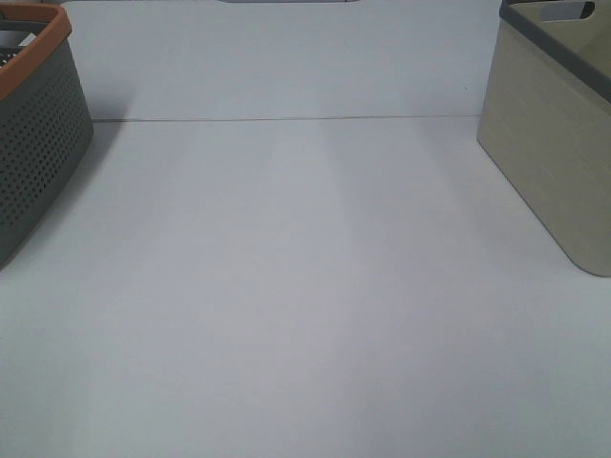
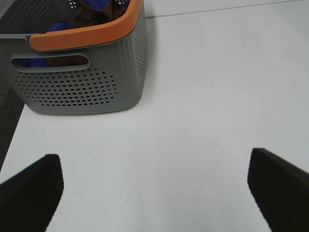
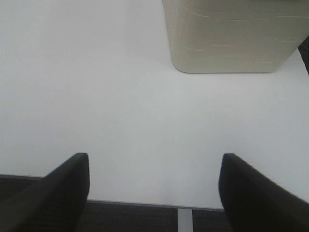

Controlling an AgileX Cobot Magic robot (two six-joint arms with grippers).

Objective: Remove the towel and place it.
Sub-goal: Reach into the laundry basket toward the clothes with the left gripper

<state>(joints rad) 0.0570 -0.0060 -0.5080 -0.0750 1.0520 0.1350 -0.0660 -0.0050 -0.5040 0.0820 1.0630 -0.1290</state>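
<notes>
The white counter (image 1: 305,286) carries a grey basket (image 1: 38,143) and a beige basket (image 1: 554,162). The left hand (image 2: 153,169) faces the grey one and the right hand (image 3: 154,166) the beige (the left spread wide, the right part open, both empty). The towel (image 2: 91,15) lies rumpled inside the grey basket.

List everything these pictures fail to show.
Grey perforated plastic basket with an orange rim: cut off by the exterior high view's left edge, contents unseen there.
Dark reddish-brown cloth towel: left wrist view shows only a patch; the basket's rim and the picture's edge hide the rest.
Beige basket with a grey rim: its wall hides the inside.
Left gripper and right gripper: only fingertips show, the left wide open, the right part open.
</notes>
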